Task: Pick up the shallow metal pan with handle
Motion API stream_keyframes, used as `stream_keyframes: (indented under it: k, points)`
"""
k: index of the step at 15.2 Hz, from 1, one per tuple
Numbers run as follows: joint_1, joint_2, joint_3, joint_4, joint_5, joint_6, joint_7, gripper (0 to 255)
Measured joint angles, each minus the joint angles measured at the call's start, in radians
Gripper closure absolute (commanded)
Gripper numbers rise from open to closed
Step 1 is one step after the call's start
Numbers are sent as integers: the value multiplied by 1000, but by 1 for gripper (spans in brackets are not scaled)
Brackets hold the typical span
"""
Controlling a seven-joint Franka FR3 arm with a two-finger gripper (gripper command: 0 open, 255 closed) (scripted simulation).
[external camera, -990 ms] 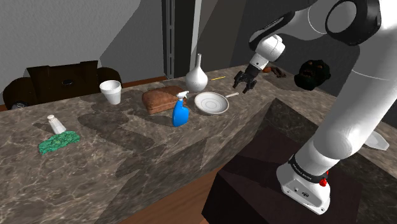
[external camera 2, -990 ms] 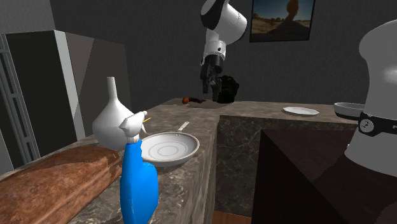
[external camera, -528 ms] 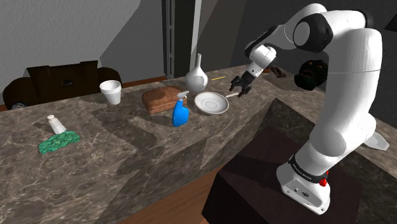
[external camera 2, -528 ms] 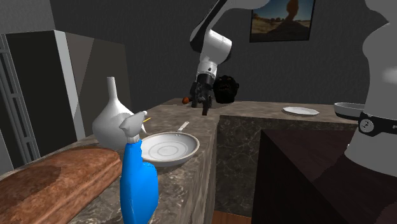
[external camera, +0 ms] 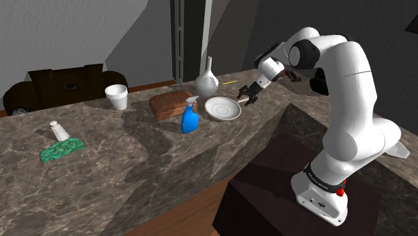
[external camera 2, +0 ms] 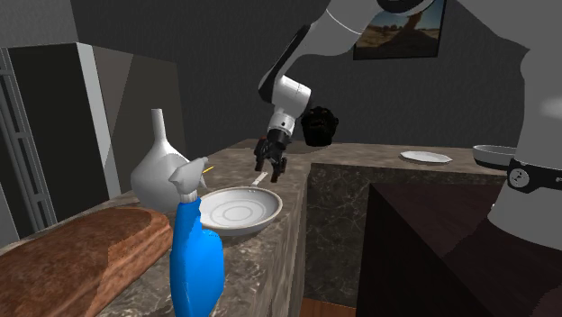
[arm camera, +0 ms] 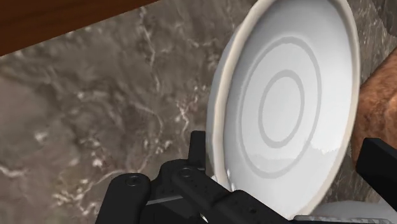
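A shallow white pan (external camera: 223, 108) with a short handle (external camera: 244, 100) lies on the marble counter (external camera: 134, 161), near its edge by the stand. My black gripper (external camera: 248, 96) hangs open just above the handle's end. In the second exterior view the gripper (external camera 2: 268, 169) hovers close over the thin handle (external camera 2: 260, 179), behind the pan (external camera 2: 239, 212). From the wrist, the pan's bowl (arm camera: 286, 95) lies beyond the gripper (arm camera: 286, 145), whose fingers (arm camera: 198, 147) stand wide apart and hold nothing. The handle is hidden under the hand there.
A white vase (external camera: 206, 82), a brown loaf (external camera: 171, 104) and a blue spray bottle (external camera: 190, 117) crowd the pan's far side. A white cup (external camera: 116, 96), a shaker (external camera: 59, 131) and a green cloth (external camera: 61, 149) lie further along. The counter edge runs beside the pan.
The arm has swung down and toward the pan, bringing the gripper from high over the back counter to just above the handle. The fingers stayed open.
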Motion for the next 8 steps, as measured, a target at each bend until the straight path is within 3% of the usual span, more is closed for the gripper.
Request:
stream_keyframes:
  k: [8]
  points:
    - [-27, 109, 26, 70, 36, 23, -32, 0]
